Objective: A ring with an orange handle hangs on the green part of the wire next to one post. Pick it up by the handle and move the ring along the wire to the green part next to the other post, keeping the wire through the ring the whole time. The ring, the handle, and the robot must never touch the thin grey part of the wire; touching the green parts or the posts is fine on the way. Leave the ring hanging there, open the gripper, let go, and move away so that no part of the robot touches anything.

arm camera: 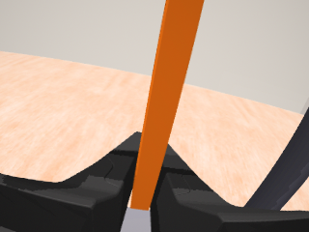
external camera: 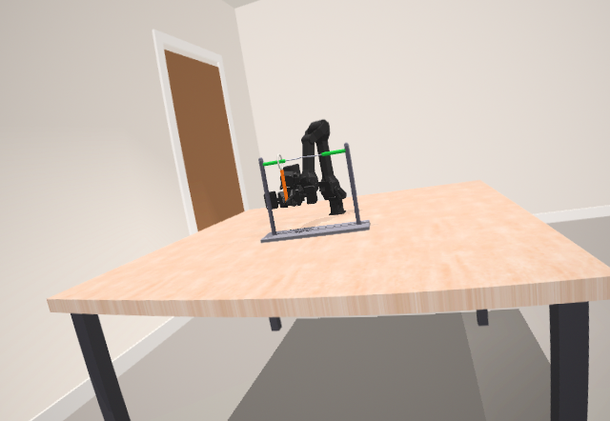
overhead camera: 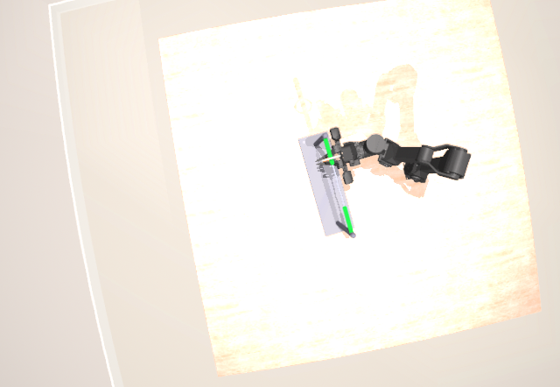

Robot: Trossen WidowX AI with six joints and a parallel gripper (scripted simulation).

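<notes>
The black tool point(arm camera: 143, 188) is closed tight on the lower end of the orange handle point(arm camera: 170, 77), which rises upright from between its fingers. Above the tool, the ring point(external camera: 280, 160) hangs on the green wire section point(external camera: 273, 162) beside the nearer post point(external camera: 266, 194), over the wooden worktop point(external camera: 394, 259).

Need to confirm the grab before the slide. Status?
End effector shut on orange handle, near its lower end. Ring hanging on green section by the near post. Grey wire stretch ahead, nothing else in the way.
</notes>
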